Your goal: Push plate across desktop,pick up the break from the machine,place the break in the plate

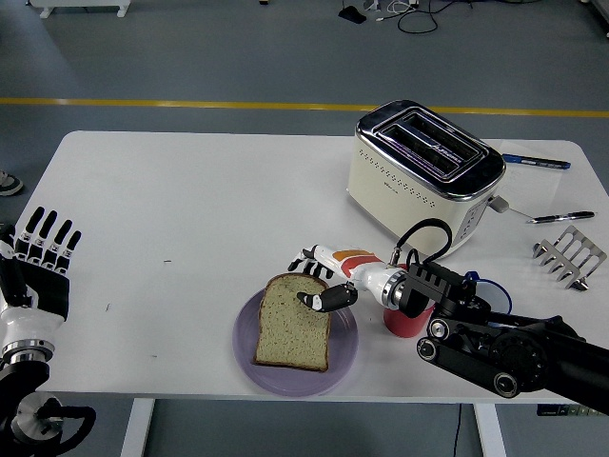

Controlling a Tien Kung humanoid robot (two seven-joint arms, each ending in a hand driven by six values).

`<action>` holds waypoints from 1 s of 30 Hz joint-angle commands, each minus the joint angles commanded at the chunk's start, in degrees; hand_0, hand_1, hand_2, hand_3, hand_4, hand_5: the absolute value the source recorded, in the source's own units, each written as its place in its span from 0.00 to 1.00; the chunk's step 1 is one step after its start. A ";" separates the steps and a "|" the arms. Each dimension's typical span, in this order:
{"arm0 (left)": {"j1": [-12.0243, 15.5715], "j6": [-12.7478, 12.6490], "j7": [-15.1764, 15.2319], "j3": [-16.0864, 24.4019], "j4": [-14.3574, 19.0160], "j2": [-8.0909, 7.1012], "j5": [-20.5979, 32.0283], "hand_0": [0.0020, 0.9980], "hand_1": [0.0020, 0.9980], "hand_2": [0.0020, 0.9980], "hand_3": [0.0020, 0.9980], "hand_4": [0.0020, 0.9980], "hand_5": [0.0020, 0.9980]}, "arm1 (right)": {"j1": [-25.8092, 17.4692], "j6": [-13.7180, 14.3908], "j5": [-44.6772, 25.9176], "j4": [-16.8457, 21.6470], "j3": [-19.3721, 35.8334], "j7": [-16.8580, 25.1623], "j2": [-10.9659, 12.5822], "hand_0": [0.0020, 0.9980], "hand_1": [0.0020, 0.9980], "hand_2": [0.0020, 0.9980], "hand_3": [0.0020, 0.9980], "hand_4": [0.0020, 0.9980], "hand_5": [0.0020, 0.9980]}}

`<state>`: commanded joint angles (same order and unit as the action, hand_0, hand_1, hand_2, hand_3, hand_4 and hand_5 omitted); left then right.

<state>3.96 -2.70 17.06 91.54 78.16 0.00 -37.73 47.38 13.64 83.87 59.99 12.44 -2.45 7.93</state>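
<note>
A slice of brown bread (295,322) leans on the purple plate (245,350) near the table's front edge. My right hand (316,281) reaches in from the right at the slice's far right corner. Its thumb (325,300) rests on top of the bread, and its fingers (306,259) are spread just beyond the far edge. The cream and chrome toaster (426,173) stands behind at the right, its slots showing no bread. My left hand (43,255) rests at the left edge, fingers (48,233) straight and holding nothing.
A red cup (404,322) stands right under my right forearm. A metal toast rack (569,255) and two pens (538,161) (561,217) lie at the far right. A black cable (423,238) loops over my wrist by the toaster.
</note>
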 joint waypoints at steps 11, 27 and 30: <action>0.00 0.01 0.01 -0.29 -0.07 0.00 -0.20 0.81 0.82 0.87 0.79 0.50 1.00 | -0.77 2.08 0.40 0.52 2.61 0.59 0.52 0.73 0.74 0.78 0.85 0.77 0.30; 0.50 0.02 -0.09 -0.82 -0.37 0.00 -0.31 0.81 0.82 0.87 0.78 0.50 1.00 | -2.91 3.72 -3.21 8.49 8.15 2.28 2.56 0.71 0.71 0.73 0.79 0.75 0.31; 0.62 0.02 -0.10 -0.91 -0.43 0.00 -0.38 0.81 0.82 0.87 0.78 0.50 1.00 | -3.63 4.02 -5.68 10.06 9.70 3.75 2.94 0.71 0.71 0.73 0.79 0.75 0.31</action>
<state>4.57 -2.68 16.95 90.63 77.74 0.00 -38.11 43.75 17.67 78.18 70.05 22.14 1.30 10.87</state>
